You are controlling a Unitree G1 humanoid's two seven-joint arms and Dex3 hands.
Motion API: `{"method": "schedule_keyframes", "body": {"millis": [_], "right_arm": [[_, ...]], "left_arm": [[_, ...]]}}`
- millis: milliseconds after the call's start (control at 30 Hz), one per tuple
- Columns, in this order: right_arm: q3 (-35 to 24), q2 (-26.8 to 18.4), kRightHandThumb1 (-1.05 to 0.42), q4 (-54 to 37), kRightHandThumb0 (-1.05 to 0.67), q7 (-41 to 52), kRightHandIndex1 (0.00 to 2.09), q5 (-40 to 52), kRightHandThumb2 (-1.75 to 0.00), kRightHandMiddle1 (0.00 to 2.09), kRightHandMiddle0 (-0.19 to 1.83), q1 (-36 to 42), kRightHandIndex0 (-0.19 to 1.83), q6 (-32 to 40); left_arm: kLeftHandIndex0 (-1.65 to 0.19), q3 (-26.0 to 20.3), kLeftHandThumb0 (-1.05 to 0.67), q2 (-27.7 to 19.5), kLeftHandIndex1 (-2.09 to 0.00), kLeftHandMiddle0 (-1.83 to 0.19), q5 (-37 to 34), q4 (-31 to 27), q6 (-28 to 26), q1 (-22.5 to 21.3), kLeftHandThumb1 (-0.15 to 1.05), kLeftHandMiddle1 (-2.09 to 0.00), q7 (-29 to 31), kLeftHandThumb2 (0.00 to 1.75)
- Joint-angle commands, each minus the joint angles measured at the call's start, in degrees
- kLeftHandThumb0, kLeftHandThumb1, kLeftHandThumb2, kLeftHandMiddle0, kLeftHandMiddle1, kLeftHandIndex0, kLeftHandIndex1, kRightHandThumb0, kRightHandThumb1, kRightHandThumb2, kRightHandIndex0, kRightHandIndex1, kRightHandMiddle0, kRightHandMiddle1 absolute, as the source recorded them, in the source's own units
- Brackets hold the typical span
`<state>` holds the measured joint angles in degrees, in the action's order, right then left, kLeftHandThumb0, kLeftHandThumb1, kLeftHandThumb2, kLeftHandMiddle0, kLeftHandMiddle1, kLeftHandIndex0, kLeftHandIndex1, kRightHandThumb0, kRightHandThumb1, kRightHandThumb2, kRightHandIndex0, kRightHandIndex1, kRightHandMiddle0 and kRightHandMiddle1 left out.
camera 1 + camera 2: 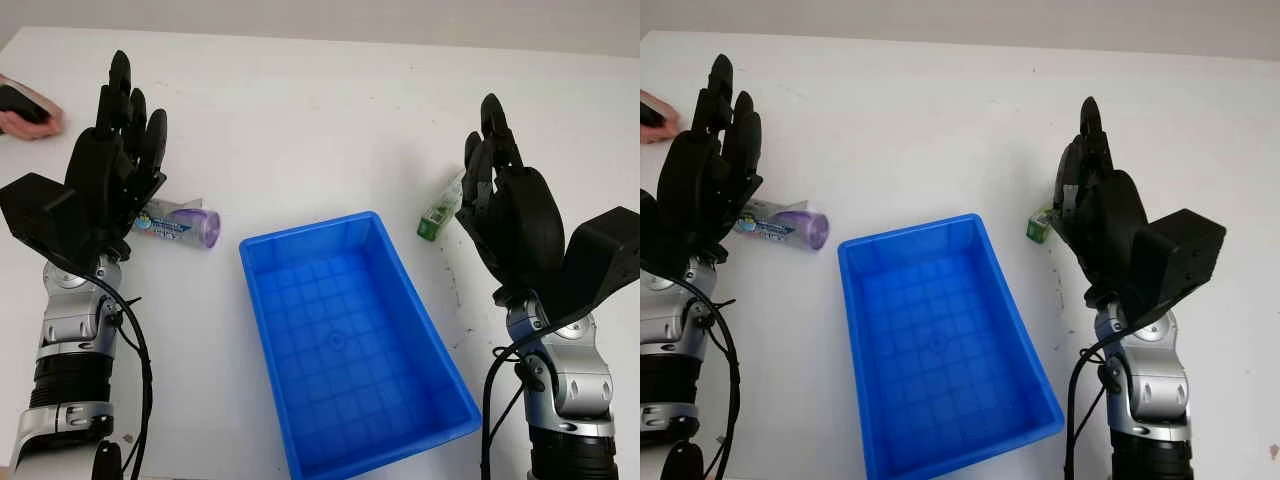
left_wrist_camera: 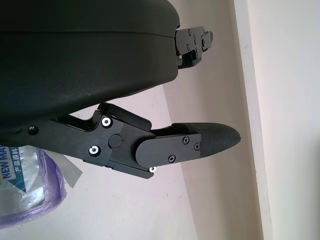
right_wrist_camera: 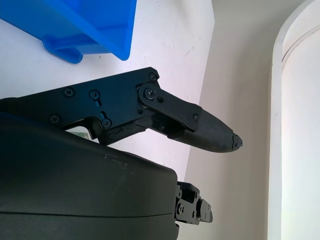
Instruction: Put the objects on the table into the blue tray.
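Observation:
The blue tray [image 1: 350,340] stands empty at the table's middle front. A clear tube with a purple cap [image 1: 185,224] lies on its side left of the tray, partly behind my left hand [image 1: 115,165], which hovers open just above and left of it. The same tube [image 2: 27,192] shows close under the palm in the left wrist view. A small green and white box [image 1: 437,212] lies right of the tray, half hidden by my right hand [image 1: 505,205], which is open and raised beside it.
A person's hand [image 1: 25,110] holding something dark rests at the table's far left edge. The white table [image 1: 320,110] stretches wide behind the tray. The tray's corner [image 3: 90,30] shows in the right wrist view.

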<state>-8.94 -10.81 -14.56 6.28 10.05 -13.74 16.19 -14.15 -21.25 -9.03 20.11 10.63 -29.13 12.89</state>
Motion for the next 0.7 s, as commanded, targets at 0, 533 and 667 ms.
{"method": "schedule_keyframes", "body": {"millis": [0, 533, 667], "right_arm": [[-0.11, -0.03, -1.05, -0.91, -0.71, 0.36, 0.00, 0.18, -0.81, 0.00, -0.19, 0.79, -0.19, -1.13], [-5.41, -15.96, -1.05, 4.95, -0.66, 6.91, 0.18, -3.85, -0.22, 0.68, -0.15, -12.85, 0.11, -4.40], [-5.40, -26.89, -0.85, 10.65, -0.47, 13.44, 0.35, -6.47, -0.05, 1.05, -0.10, -20.07, 0.32, -4.17]], "left_arm": [[0.14, 0.15, -0.71, 0.19, -0.06, 0.14, 0.47, -0.68, 0.61, 0.95, 1.05, -0.06, -0.45, 0.53], [0.16, 1.52, -0.71, 0.92, -0.05, 0.15, 0.48, 2.16, 1.28, -0.21, 1.05, -0.05, 0.75, 0.53], [0.17, 1.74, -0.71, 1.23, -0.05, 0.16, 0.14, 3.29, 2.04, -0.55, 1.05, -0.05, 1.27, 0.55]]}}
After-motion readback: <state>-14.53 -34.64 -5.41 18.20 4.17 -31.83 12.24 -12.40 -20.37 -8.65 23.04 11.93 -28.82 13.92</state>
